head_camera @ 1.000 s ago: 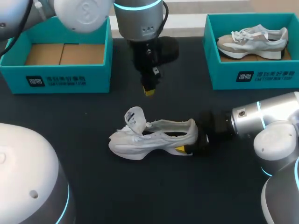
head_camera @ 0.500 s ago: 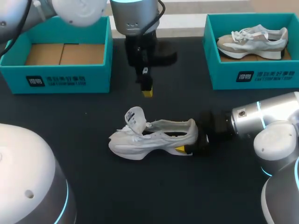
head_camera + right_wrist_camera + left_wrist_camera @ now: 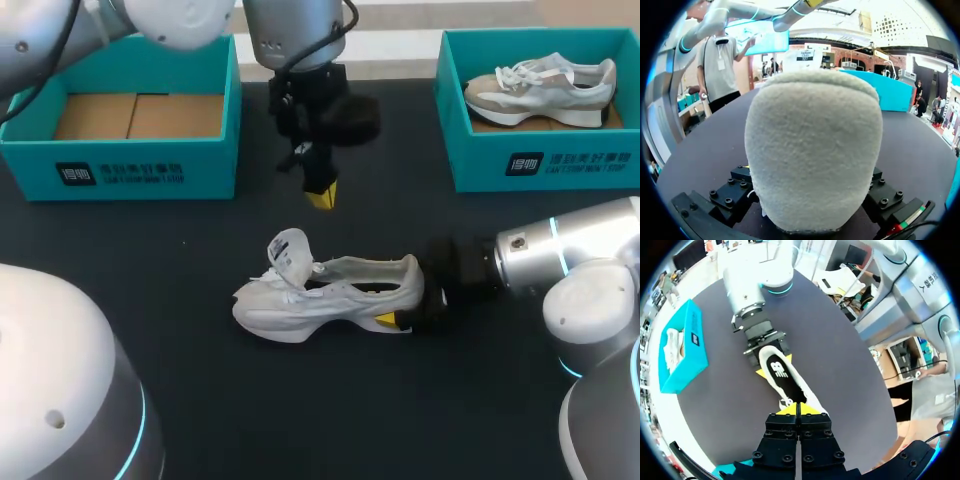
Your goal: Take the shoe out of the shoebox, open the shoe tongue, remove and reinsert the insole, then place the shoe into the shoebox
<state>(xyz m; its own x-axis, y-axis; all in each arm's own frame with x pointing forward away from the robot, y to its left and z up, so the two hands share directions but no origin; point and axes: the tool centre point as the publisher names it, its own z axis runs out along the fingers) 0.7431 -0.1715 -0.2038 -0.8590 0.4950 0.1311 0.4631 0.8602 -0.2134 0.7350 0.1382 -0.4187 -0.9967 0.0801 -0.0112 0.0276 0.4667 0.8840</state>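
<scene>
Firmly, right gripper (image 3: 403, 312) clamps the shoe (image 3: 330, 297) heel, left gripper (image 3: 320, 197) hangs closed nearby

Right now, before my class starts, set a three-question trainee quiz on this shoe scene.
1. True or false: the teal shoebox on the left arm's side holds a sneaker.
2. Which gripper holds the white shoe by its heel? A: left gripper. B: right gripper.
3. Fill in: the left gripper is ___ (open or shut).
Key: 1 false; 2 B; 3 shut.
</scene>
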